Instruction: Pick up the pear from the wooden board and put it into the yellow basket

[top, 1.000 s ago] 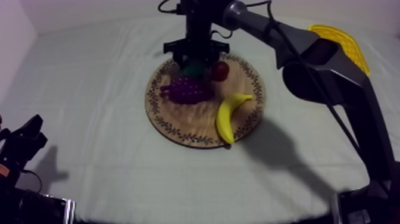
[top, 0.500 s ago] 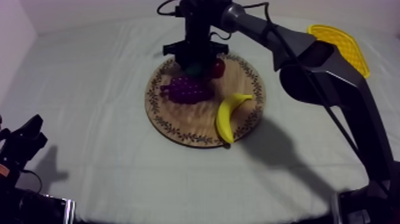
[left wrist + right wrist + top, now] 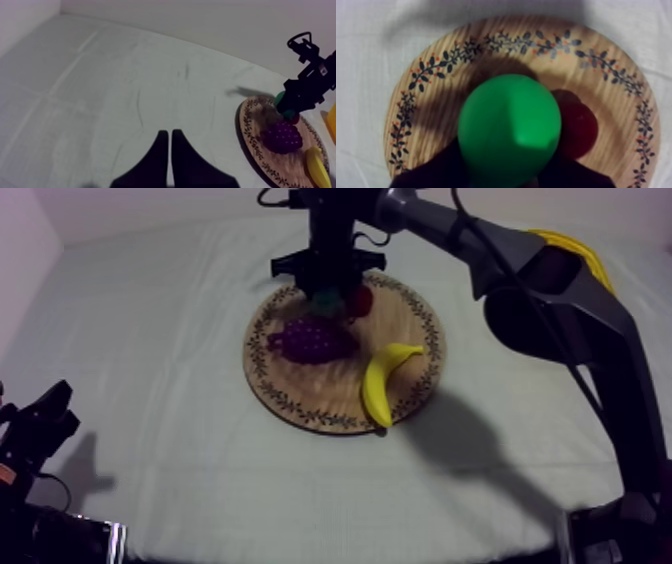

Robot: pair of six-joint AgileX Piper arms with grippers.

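The right hand (image 3: 325, 288) grasps the pear (image 3: 508, 132) over the far part of the board (image 3: 330, 403), beside the small red fruit (image 3: 360, 300). The basket (image 3: 588, 254) sits well apart. The left hand (image 3: 169, 135) is clenched on nothing, low over the worktop (image 3: 100, 90).

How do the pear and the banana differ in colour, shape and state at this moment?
The pear is green and rounded; the banana is yellow, long and curved. The pear is clamped in the right gripper over the wooden board; the banana lies free on the board, close to its rim. Both are toy fruit.
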